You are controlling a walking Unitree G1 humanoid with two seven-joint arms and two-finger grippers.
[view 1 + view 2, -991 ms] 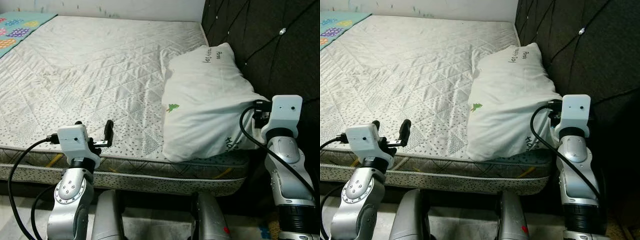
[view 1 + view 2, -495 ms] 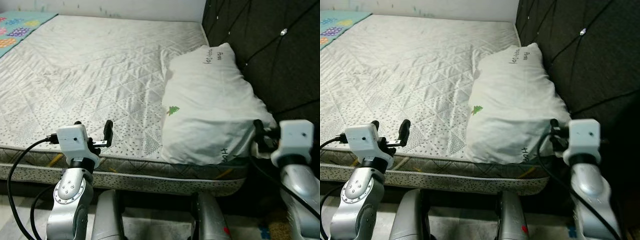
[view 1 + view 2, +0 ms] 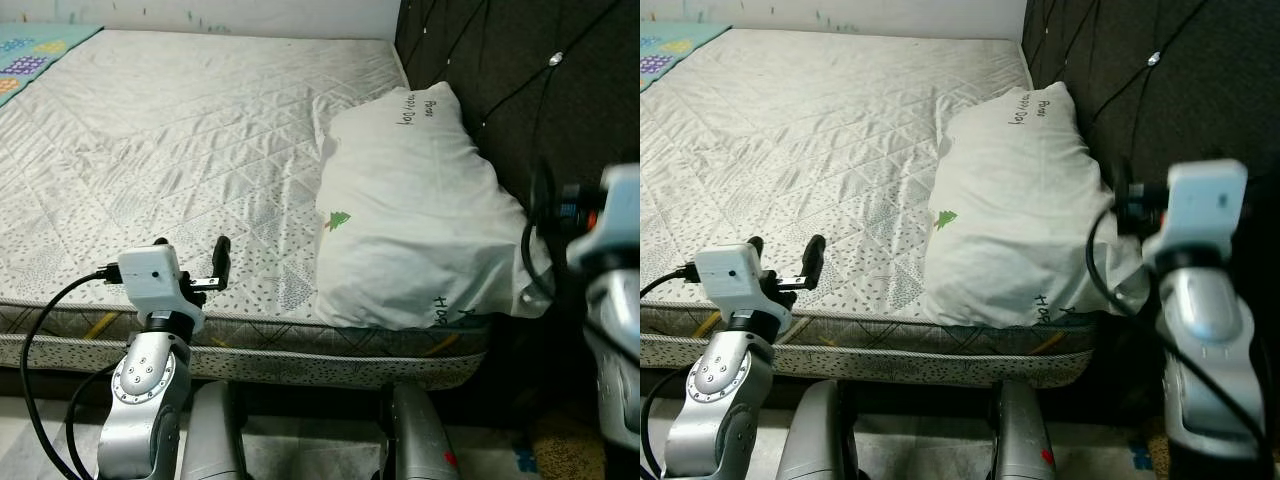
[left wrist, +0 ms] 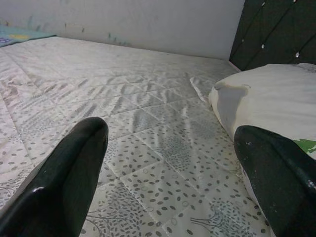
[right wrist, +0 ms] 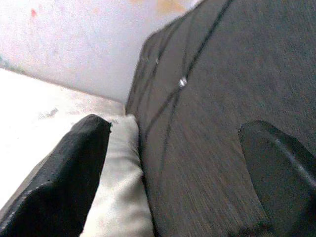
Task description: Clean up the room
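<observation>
A white pillow [image 3: 410, 210] lay on the quilted mattress [image 3: 170, 130], its far side against the dark tufted headboard [image 3: 520, 80] and its near corner hanging just past the mattress edge. The right gripper [image 5: 173, 173] stood beside that overhanging corner; the wrist view showed its two black fingers [image 5: 59, 173] spread wide with nothing held between them, pointing along the seam where pillow meets headboard. The left gripper [image 4: 173, 173] hovered over the near mattress edge, its fingers likewise wide apart and empty, the pillow near one fingertip. A patterned blanket [image 3: 40, 45] showed at the far corner of the bed.

Judged risks: the pillow's corner was unsupported, so a brush from the right arm or its looping cable [image 3: 1105, 260] could drag the pillow off the bed. A reach toward the seam could jam a finger against the headboard instead of catching fabric. A one-sided pinch would probably bunch the soft case, not shift the filling.
</observation>
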